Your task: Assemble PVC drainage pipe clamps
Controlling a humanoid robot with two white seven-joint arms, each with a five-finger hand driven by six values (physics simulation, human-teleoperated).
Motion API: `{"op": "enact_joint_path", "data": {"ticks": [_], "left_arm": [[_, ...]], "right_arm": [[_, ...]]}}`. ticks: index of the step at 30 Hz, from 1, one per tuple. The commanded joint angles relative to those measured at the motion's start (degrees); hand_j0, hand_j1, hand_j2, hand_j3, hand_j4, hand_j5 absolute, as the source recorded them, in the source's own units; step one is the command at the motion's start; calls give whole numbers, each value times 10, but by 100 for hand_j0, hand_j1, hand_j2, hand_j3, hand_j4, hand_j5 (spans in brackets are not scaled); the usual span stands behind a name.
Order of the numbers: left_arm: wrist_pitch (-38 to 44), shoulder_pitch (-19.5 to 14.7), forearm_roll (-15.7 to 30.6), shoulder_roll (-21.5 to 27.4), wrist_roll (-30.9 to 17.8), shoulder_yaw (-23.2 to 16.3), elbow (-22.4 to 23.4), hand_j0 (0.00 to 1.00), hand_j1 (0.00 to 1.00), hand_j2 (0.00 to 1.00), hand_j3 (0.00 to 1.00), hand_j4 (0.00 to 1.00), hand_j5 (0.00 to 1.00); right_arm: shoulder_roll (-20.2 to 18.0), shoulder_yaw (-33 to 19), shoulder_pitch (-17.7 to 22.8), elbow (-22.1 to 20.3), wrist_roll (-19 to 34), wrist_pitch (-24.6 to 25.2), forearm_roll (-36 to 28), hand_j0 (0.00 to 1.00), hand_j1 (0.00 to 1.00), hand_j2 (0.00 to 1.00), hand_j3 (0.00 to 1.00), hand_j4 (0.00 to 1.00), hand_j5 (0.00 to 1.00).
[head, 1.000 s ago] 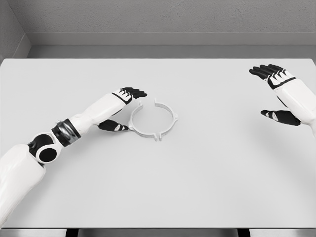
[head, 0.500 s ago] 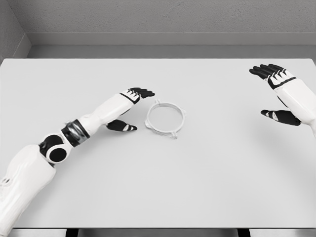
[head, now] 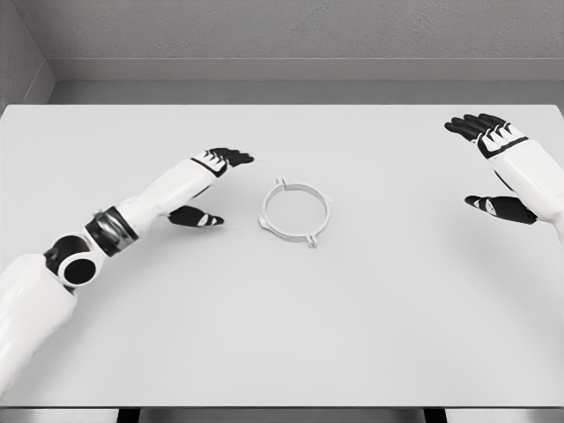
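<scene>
Table (head: 282, 335) white, grey wall behind, clamp ring (head: 296, 212) closed, both hands' fingers spread.

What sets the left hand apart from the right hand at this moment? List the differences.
The left hand sits near the table's middle, just left of the clamp ring; the right hand is far off by the right edge. The left forearm shows in full back to the elbow joint, while the right arm is cut off by the picture's edge. Shared: both hands are open, fingers extended, thumb held apart below, and hold nothing.
</scene>
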Motion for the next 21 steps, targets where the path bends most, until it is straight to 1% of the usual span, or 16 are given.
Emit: {"op": "enact_joint_path", "data": {"ticks": [1, 2, 3, 4, 14, 15, 16, 18, 19, 21], "left_arm": [[0, 0, 4, 4, 1, 1, -1, 100, 100, 100, 100, 100, 100], [0, 0, 4, 4, 1, 1, -1, 100, 100, 100, 100, 100, 100], [0, -17, 4, 2, 2, 1, 3, 100, 100, 100, 100, 100, 100], [0, -21, 4, 1, 2, 1, 5, 100, 100, 100, 100, 100, 100], [0, -21, 4, 1, 2, 1, 5, 100, 100, 100, 100, 100, 100], [0, -37, 3, -1, 2, 3, 25, 100, 100, 100, 100, 100, 100], [0, -39, 3, 8, 2, 4, 24, 100, 100, 100, 100, 100, 100], [0, -38, 16, 13, 2, 11, 25, 100, 100, 100, 100, 100, 100], [0, -39, 17, 21, 2, 11, 25, 100, 100, 100, 100, 100, 100], [0, -39, 17, 21, 2, 11, 25, 100, 100, 100, 100, 100, 100]], "right_arm": [[0, 0, 0, 0, 0, 1, -4, 100, 100, 100, 100, 100, 100], [0, 0, 0, 0, 0, 1, -4, 100, 100, 100, 100, 100, 100], [0, 10, -4, 1, 0, 1, -4, 100, 100, 100, 100, 100, 100], [0, 11, -4, 1, -1, 1, -4, 100, 100, 100, 100, 100, 100], [0, 11, -4, 1, -1, 1, -4, 100, 100, 100, 100, 100, 100], [0, 26, -11, 2, 1, 1, -2, 100, 100, 100, 100, 100, 100], [0, 38, -25, 6, 1, 1, 0, 100, 100, 100, 100, 100, 100], [0, 89, -54, 22, 1, 1, 0, 100, 100, 100, 100, 100, 100], [-1, 97, -59, 31, 0, 5, 0, 100, 100, 100, 100, 100, 100], [-1, 97, -59, 31, 0, 5, 0, 100, 100, 100, 100, 100, 100]]}}
